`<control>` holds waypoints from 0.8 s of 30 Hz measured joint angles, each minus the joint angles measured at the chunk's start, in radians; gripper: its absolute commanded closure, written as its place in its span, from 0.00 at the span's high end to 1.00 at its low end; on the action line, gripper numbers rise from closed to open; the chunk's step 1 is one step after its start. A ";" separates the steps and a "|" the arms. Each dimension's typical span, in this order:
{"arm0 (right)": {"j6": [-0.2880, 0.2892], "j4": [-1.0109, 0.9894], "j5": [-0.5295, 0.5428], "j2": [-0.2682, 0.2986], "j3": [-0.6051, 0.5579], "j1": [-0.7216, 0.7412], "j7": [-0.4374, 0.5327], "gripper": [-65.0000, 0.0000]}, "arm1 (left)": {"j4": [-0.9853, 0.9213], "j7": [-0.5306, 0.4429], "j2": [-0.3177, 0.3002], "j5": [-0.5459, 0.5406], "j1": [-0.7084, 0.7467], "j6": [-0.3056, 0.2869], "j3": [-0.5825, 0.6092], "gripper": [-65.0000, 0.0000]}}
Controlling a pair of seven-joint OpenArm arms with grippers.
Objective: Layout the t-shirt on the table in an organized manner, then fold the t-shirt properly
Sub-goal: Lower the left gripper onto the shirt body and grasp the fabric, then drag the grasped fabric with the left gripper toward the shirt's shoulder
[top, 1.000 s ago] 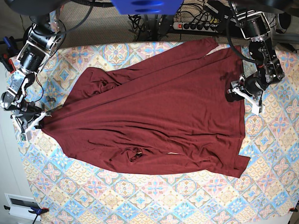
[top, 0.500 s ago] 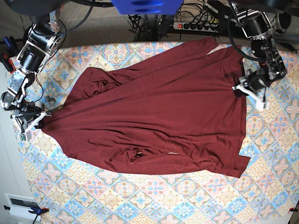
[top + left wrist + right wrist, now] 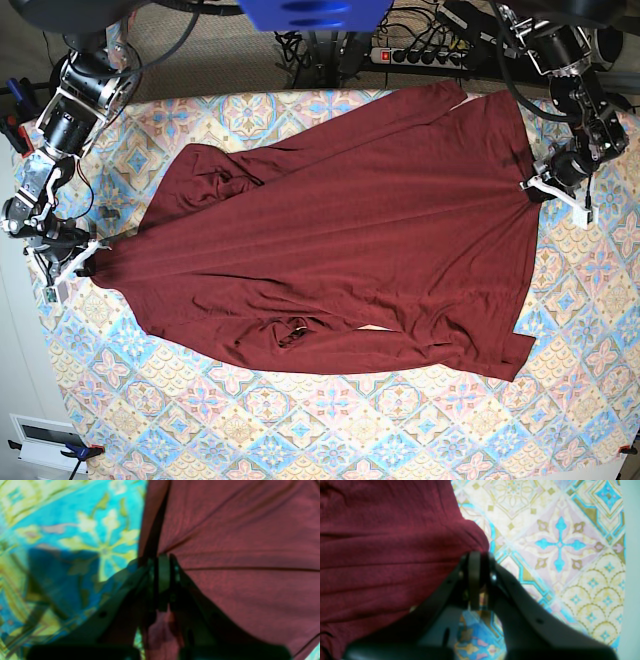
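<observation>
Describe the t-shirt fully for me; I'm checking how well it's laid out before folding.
The t-shirt is plain dark maroon, thin soft jersey, long-sleeved, no print. It lies spread across the patterned table, stretched sideways and skewed rather than square, with long creases running between its two held edges. One sleeve lies bunched at the upper left in the base view, and a small puckered fold sits near the lower edge. The left pincer is shut on one edge, the right pincer on the opposite one.
</observation>
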 measured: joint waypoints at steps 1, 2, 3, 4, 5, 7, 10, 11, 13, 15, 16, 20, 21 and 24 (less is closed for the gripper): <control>0.000 0.000 0.000 0.000 0.000 0.000 0.000 0.00 | -0.014 -0.017 0.000 -0.002 -0.004 -0.003 0.000 0.00; 0.000 0.000 0.000 0.000 0.000 -0.001 0.000 0.00 | -0.032 -0.032 -0.001 -0.004 -0.010 -0.008 0.000 0.00; 0.000 0.000 0.000 0.000 0.000 -0.002 0.000 0.00 | -0.048 -0.044 -0.001 -0.009 -0.014 -0.009 -0.007 0.00; 0.000 0.000 0.000 0.000 0.000 -0.002 0.000 0.00 | -0.064 -0.052 0.000 -0.019 -0.016 -0.012 -0.020 0.00; 0.000 0.000 0.001 0.000 0.000 -0.003 0.000 0.00 | -0.077 -0.060 0.000 -0.024 -0.016 -0.016 -0.035 0.00; 0.000 0.000 0.000 0.000 0.000 -0.003 0.000 0.00 | -0.103 -0.073 0.002 -0.025 -0.025 -0.016 -0.070 0.00; 0.000 0.000 0.001 0.000 0.000 -0.003 0.000 0.00 | -0.111 -0.059 -0.004 -0.023 -0.033 -0.014 -0.078 0.01; 0.000 0.000 0.000 0.000 0.000 -0.003 0.000 0.00 | -0.108 -0.056 -0.004 -0.022 -0.033 -0.014 -0.078 0.01; 0.000 0.000 0.000 0.000 0.000 -0.003 0.000 0.00 | -0.102 -0.036 -0.005 -0.022 -0.034 -0.011 -0.078 0.01; 0.000 0.000 0.000 0.000 0.000 -0.003 0.000 0.00 | -0.056 0.060 -0.010 -0.014 -0.032 -0.005 -0.078 0.02; 0.000 0.000 0.000 0.000 0.000 -0.003 0.000 0.00 | -0.035 0.093 -0.012 -0.012 -0.030 -0.006 -0.078 0.03; 0.000 0.000 0.000 0.000 0.000 -0.003 0.000 0.00 | 0.036 0.104 -0.038 -0.089 0.037 -0.004 -0.077 0.13; 0.000 0.000 0.000 0.000 0.000 -0.003 0.000 0.00 | 0.047 0.105 -0.050 -0.100 0.050 -0.003 -0.078 0.17; 0.000 0.000 -0.001 0.000 0.000 -0.005 0.000 0.00 | 0.083 0.104 -0.065 -0.170 0.087 0.002 -0.085 0.29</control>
